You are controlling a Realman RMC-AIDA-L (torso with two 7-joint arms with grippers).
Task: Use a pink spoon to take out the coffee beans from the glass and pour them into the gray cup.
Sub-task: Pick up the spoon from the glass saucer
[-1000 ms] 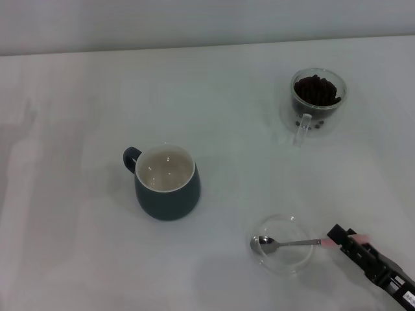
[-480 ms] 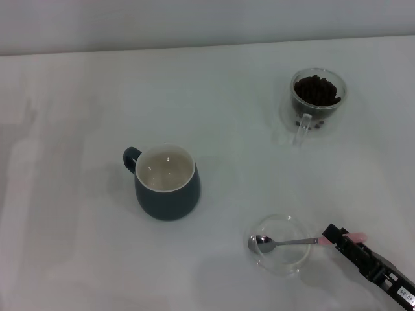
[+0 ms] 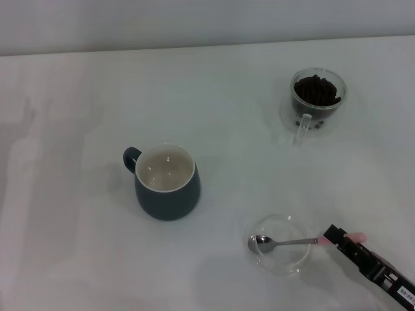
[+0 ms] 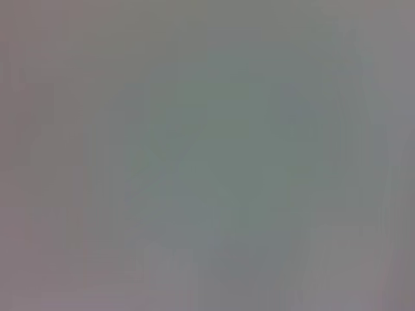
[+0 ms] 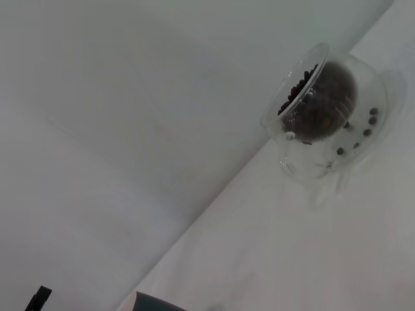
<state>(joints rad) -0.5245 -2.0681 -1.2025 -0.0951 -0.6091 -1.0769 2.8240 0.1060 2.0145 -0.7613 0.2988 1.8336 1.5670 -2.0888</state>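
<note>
The pink spoon (image 3: 285, 243) lies with its metal bowl in a shallow clear dish (image 3: 280, 262) at the front right. My right gripper (image 3: 338, 237) is at the spoon's pink handle end and is closing on it, low over the table. The glass (image 3: 317, 97) with coffee beans (image 3: 316, 89) stands at the back right, its handle toward me. It also shows in the right wrist view (image 5: 324, 116) with the beans (image 5: 319, 109). The gray cup (image 3: 167, 191) stands left of centre, its white inside empty. The left gripper is out of view.
The white table (image 3: 78, 246) is bare to the left and in front of the gray cup. A corner of the gray cup (image 5: 152, 303) shows at the edge of the right wrist view. The left wrist view shows only a grey blur.
The right gripper has shifted slightly, and the spoon's bowl has slid a little to the left inside the dish. The cups have not moved.
</note>
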